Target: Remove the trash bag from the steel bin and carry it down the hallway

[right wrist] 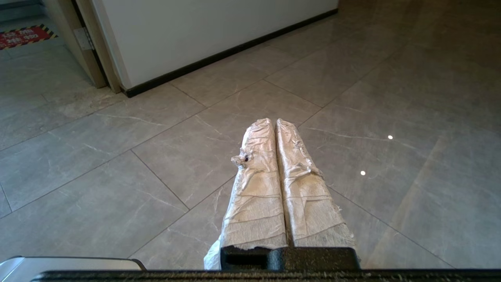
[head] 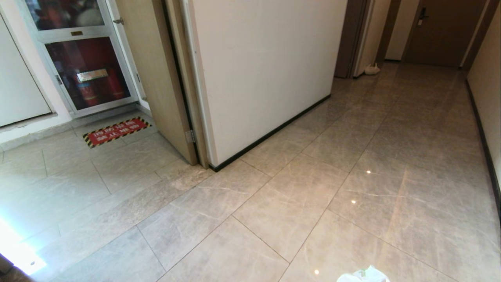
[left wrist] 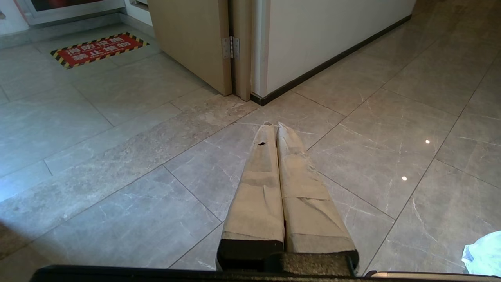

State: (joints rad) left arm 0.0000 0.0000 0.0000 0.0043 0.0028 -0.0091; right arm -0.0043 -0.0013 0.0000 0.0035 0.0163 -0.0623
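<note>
The right gripper (right wrist: 275,122) points forward and level above the floor, its two tape-wrapped fingers (right wrist: 256,188) pressed flat together with no gap. White filmy plastic, the trash bag (right wrist: 212,256), shows just beneath the base of those fingers; whether the bag is caught between them I cannot tell. From the head view a crumpled bit of the same bag (head: 364,275) peeks in at the near edge, right of centre. The left gripper (left wrist: 274,126) hangs the same way, its paper-taped fingers (left wrist: 258,196) closed against each other with nothing between them, and the bag (left wrist: 483,252) shows off to its right side.

Beyond both lies the hallway (head: 391,149), glossy marbled tiles running away to a brown door (head: 442,31) at the far right. A white wall (head: 266,70) with a black baseboard (head: 274,133) stands ahead. On the left an open wooden door (head: 156,70) leans beside it. Farther left, a red-and-yellow floor sticker (head: 116,131) lies before a glass-fronted cabinet (head: 84,70).
</note>
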